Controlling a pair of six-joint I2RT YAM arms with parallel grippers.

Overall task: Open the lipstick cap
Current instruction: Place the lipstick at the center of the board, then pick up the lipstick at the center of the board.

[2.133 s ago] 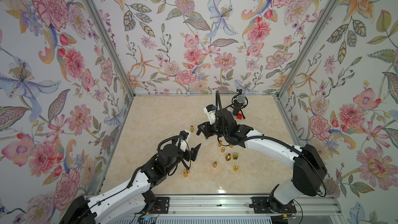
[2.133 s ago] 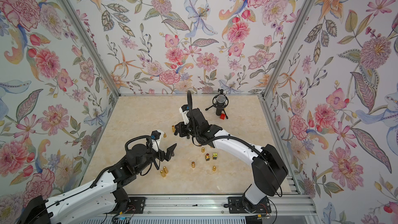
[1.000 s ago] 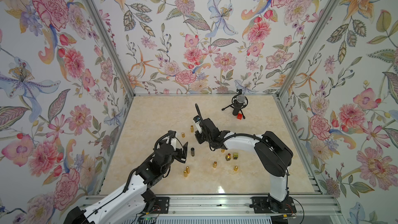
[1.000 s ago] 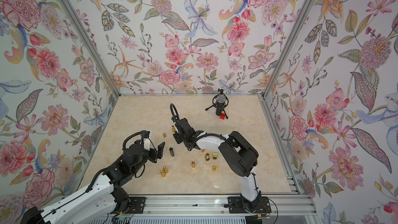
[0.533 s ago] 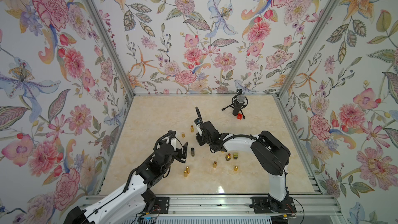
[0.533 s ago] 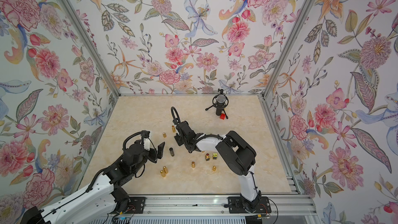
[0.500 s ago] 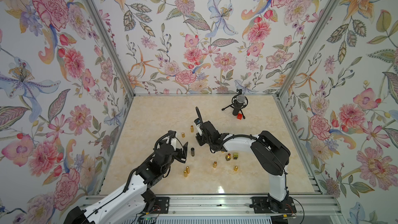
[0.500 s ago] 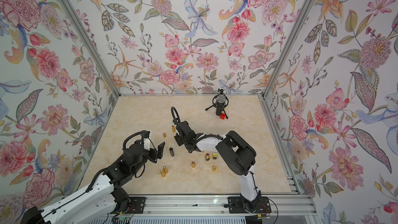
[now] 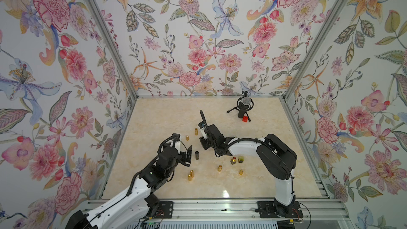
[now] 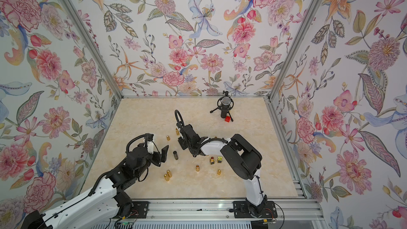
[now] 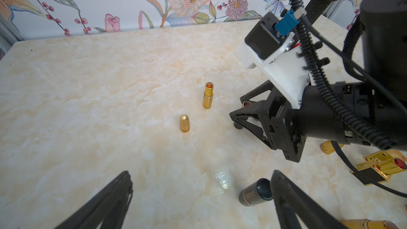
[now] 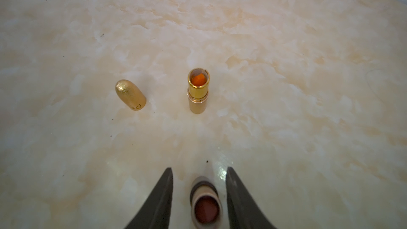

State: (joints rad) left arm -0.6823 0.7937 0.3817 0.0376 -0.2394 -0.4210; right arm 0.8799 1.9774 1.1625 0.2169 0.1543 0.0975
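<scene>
Lighting: bright, even, diffuse from overhead; shadows faint, short. Glare: white patch on tabletop (image 9: 226,193) at 6 o'clock in a top view; iridescent sheen in left wrist view. Focus: top views sharp; right wrist view soft, lipstick (image 12: 206,203) nearest the lens blurred. Distortion: wide-angle stretch at wrist-view edges.

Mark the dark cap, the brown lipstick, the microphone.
dark cap (image 11: 251,196): left wrist view, side wall.
brown lipstick (image 12: 206,208): right wrist view, brown tip.
microphone (image 9: 245,101): a top view, mesh head.
</scene>
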